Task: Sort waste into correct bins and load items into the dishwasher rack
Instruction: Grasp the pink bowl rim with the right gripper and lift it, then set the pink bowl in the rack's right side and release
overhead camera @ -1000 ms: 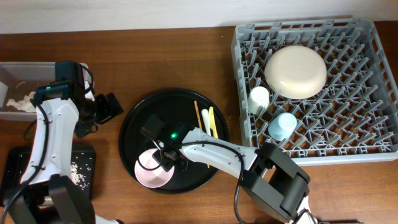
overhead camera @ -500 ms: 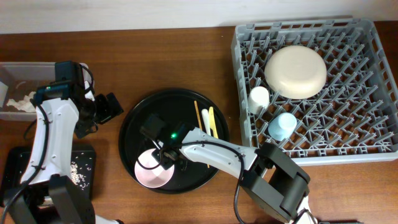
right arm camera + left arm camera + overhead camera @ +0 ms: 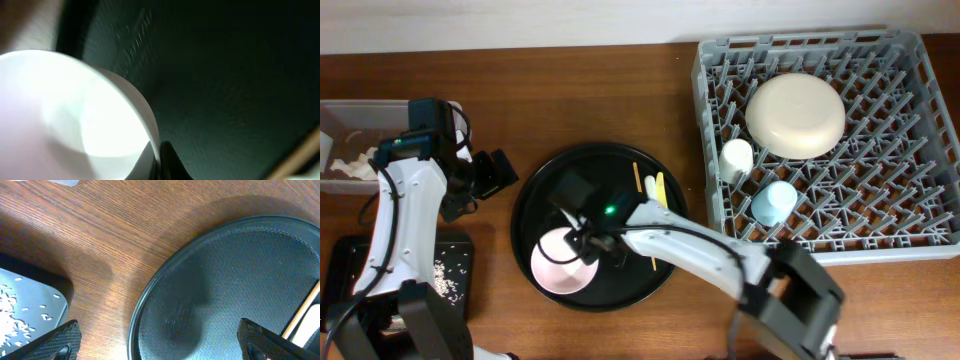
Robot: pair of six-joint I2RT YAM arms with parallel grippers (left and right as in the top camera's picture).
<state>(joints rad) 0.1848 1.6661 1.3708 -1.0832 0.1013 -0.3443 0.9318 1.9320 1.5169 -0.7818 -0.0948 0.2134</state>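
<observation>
**Right arm.** The right gripper (image 3: 588, 244) reaches onto the round black tray (image 3: 533, 196) and meets the pinkish-white bowl (image 3: 556, 270) at its near rim. In the right wrist view the bowl wall runs straight down into the jaws, with one dark finger pressed against its outer face. The jaws appear to be pinching the rim. A rim grasp suits a bowl too wide to span, and it leaves the bowl free to be tipped between the pegs.

**Left arm.** The left gripper (image 3: 162, 341) hangs over the tabletop beside the round tray. Its jaws are spread wide and hold nothing. It sits between the bins, well clear of the right arm's path.

**Task items.**
- The dishwasher rack (image 3: 920, 58) already carries the large cream plate (image 3: 795, 115), small cream cup (image 3: 736, 158) and light blue cup (image 3: 775, 203).
- The thin wooden stick (image 3: 636, 185), white fork (image 3: 648, 192) and yellow knife (image 3: 660, 186) lie side by side on the round tray, not yet loaded.
- Paper tissues (image 3: 355, 165) lie in the clear tub (image 3: 350, 110).
- Rice grains (image 3: 10, 314) lie in the flat black tray (image 3: 35, 287).

**Markings.** No brand or label is legible. The right wrist view shows a faint moulded mark on the round tray, too weak to read.
</observation>
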